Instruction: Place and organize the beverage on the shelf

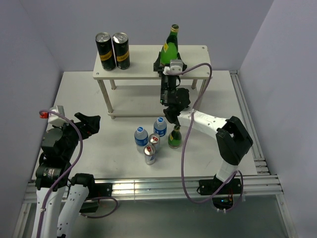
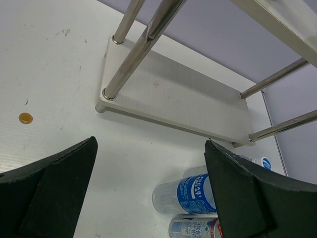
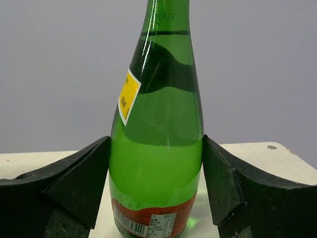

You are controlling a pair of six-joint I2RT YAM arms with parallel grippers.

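R gripper (image 3: pixel 156 148) is clamping the green bottle (image 3: pixel 156 163), fingers (image 3: pixel 84 178) pressing both sides of its lower body. That bottle is standing upright on the shelf (image 1: pixel 143 62) top board, right of centre in the top view. Two black cans (image 1: pixel 113 51) are standing side by side at the same board's left end. On the table (image 1: pixel 89 94) in front of the shelf, the rest are standing clustered: 2nd green bottle (image 1: pixel 174 137), two water bottles (image 1: pixel 159 126), two silver cans (image 1: pixel 150 155). L gripper (image 2: pixel 150 144) is hanging wide apart w/ nothing btwn its fingers, left of that cluster and facing the shelf's lower board.
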